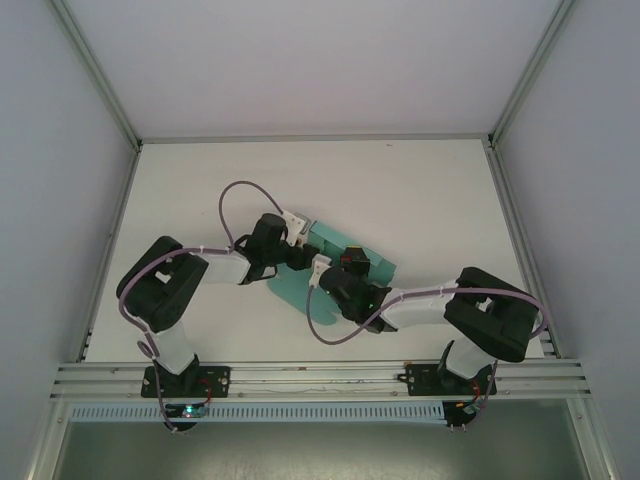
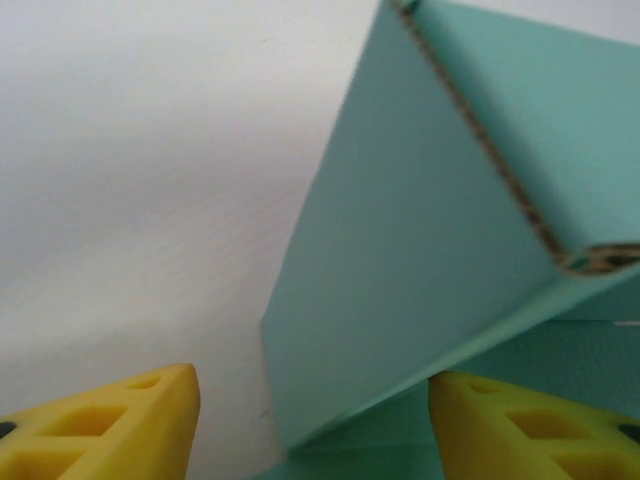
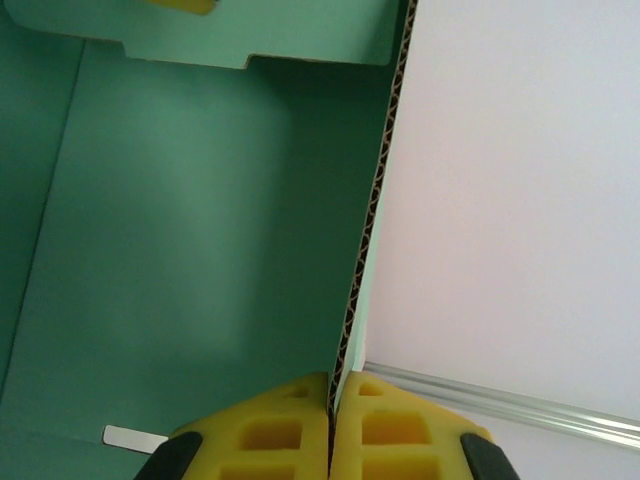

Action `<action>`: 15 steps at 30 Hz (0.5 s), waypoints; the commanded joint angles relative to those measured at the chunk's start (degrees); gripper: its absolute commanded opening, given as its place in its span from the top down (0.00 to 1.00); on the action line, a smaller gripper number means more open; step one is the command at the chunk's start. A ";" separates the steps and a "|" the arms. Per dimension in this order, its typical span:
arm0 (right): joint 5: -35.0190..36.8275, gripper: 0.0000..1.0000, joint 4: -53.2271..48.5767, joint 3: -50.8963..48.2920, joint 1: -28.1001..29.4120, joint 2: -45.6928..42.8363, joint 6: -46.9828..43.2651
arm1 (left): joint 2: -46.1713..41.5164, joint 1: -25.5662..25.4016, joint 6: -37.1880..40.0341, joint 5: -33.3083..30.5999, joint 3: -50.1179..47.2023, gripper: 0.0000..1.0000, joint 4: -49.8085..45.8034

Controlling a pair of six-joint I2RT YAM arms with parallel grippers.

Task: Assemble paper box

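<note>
The paper box [image 1: 378,266] is teal-green corrugated card, partly folded, lying mid-table between both arms. My right gripper [image 1: 338,283] reaches it from the near right. In the right wrist view that gripper [image 3: 332,425] is shut on the upright edge of a box wall [image 3: 375,200], with the box's inside [image 3: 190,230] to the left. My left gripper [image 1: 300,256] comes in from the left. In the left wrist view it [image 2: 315,430] is open, its yellow fingers [image 2: 110,425] wide apart. A raised teal flap [image 2: 420,250] slants between them; I cannot tell whether it touches a finger.
The white table [image 1: 420,190] stretches behind and beside the box. An aluminium rail [image 1: 320,372] runs along the near edge and shows as a strip in the right wrist view [image 3: 520,405]. Grey walls close both sides. A purple cable [image 1: 238,190] loops above the left arm.
</note>
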 commanded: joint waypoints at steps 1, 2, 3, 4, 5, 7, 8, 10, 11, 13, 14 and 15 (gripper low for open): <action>-18.09 1.00 -14.79 -1.58 0.78 4.95 2.06 | 0.74 -0.54 2.72 3.69 3.38 0.38 6.94; -18.61 1.00 -15.00 -1.34 0.72 5.42 2.31 | 0.83 -0.57 2.86 3.89 3.62 0.39 7.46; -18.89 1.00 -14.98 -1.03 0.72 5.99 2.38 | 0.98 -0.64 3.26 4.69 3.92 0.44 7.99; -18.98 1.00 -15.06 -0.71 0.60 6.64 2.48 | 1.20 -0.65 3.39 4.72 4.23 0.53 8.39; -18.99 1.00 -15.22 -0.34 0.53 7.15 2.41 | 1.46 -0.75 3.43 4.59 4.75 0.62 8.21; -18.74 1.00 -15.17 0.05 0.24 7.89 2.43 | 2.29 -0.92 4.08 3.27 6.25 0.82 6.58; -18.87 1.00 -15.13 0.11 0.14 7.92 2.61 | 2.92 -1.03 3.94 1.54 6.95 0.87 5.79; -19.34 1.00 -14.70 0.01 0.05 7.46 3.11 | 4.16 -1.47 4.30 -1.12 8.41 0.91 3.76; -19.42 1.00 -14.39 -0.14 -0.08 6.83 3.39 | 4.61 -1.80 4.29 -3.01 8.75 0.94 3.03; -19.60 1.00 -14.02 -0.48 -0.11 5.62 3.86 | 5.19 -2.82 5.09 -5.56 8.89 0.97 2.35; -19.58 1.00 -13.90 -0.56 -0.18 4.87 3.94 | 5.39 -3.26 5.20 -7.13 8.68 1.00 2.41; -19.46 1.00 -13.86 -0.67 -0.20 4.14 4.04 | 5.62 -3.76 5.16 -9.00 8.48 1.00 2.52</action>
